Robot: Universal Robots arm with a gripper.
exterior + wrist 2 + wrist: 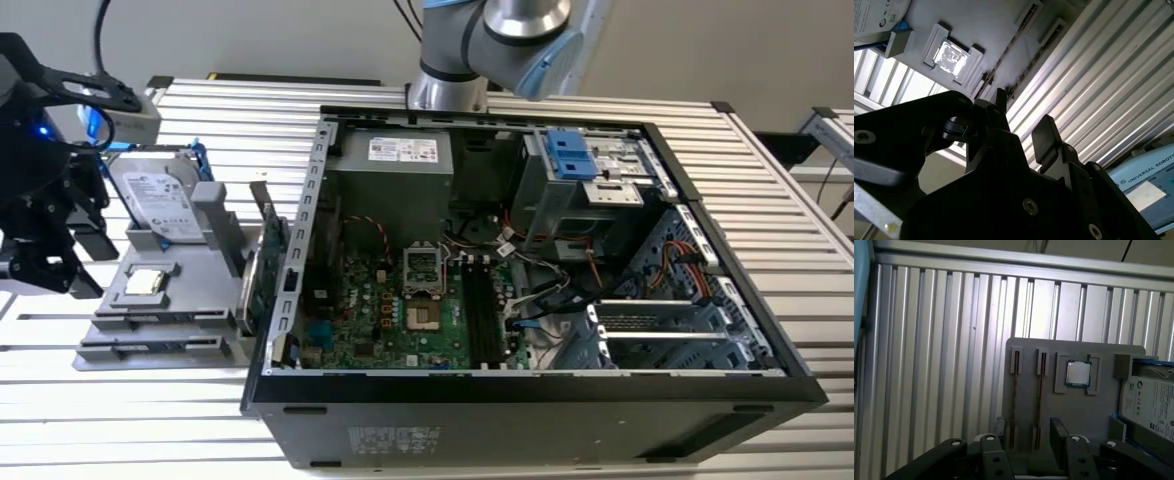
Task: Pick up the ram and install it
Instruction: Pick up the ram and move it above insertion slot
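Ram [1015,405]: one thin stick seen edge-on, standing in a narrow slot of the grey holder [1074,420].
Second stick [1039,405]: of the same kind, in the parallel slot just beside the first; two sticks counted in all.
Claw [1029,432]: one, wide open and gripping nothing. Its two black fingers [1059,427] are well apart, and in the first wrist view both slots appear between them. The fingers do not touch the holder.
Holder: one, lying flat on the ribbed metal counter [929,365], at the exterior view's left of the case.
Processor chip [1078,373]: one, lying flat in a square recess of the holder, just beside the slots.
Hard drive [1154,405]: one, silver with blue brackets, on the holder beyond the chip and well apart from the sticks.
Computer case [534,385]: one, lying on its side with the panel off and the green board [387,300] exposed.
Green card [271,250]: one, standing upright at the holder's edge.
In the way: the green card and the case's side wall stand between the holder and the board.
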